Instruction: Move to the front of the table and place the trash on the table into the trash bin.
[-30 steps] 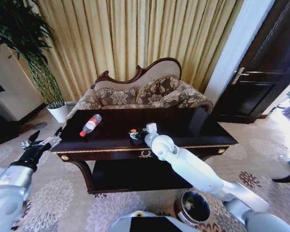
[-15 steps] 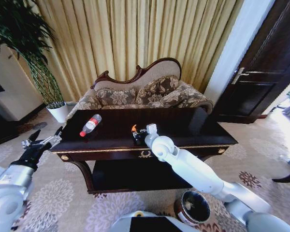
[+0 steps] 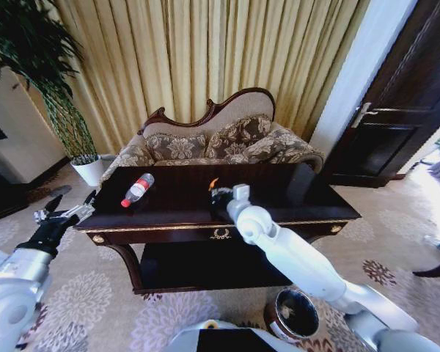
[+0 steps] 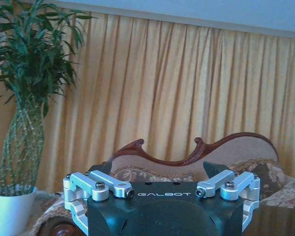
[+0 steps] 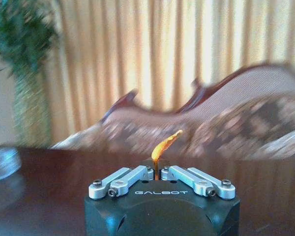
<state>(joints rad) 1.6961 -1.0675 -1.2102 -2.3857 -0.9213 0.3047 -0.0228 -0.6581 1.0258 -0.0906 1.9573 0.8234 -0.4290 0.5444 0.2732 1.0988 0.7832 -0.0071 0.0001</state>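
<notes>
Nearest to us, low on the patterned carpet at our right, sits the small round dark brown trash bin with its black inside, just in front of the dark glossy wooden table. Our left gripper hangs off the table's left end with its fingers spread apart, holding nothing. Our right gripper is above the middle of the tabletop, its fingers pressed together on a thin orange scrap; the scrap's long axis runs out from the fingertips, its free tip standing up away from the gripper. Farther left on the table lies the small clear plastic bottle on its side, long axis slanting, red cap toward the front-left edge. Behind the table stands the carved-back patterned sofa, then the gold pleated curtains.
</notes>
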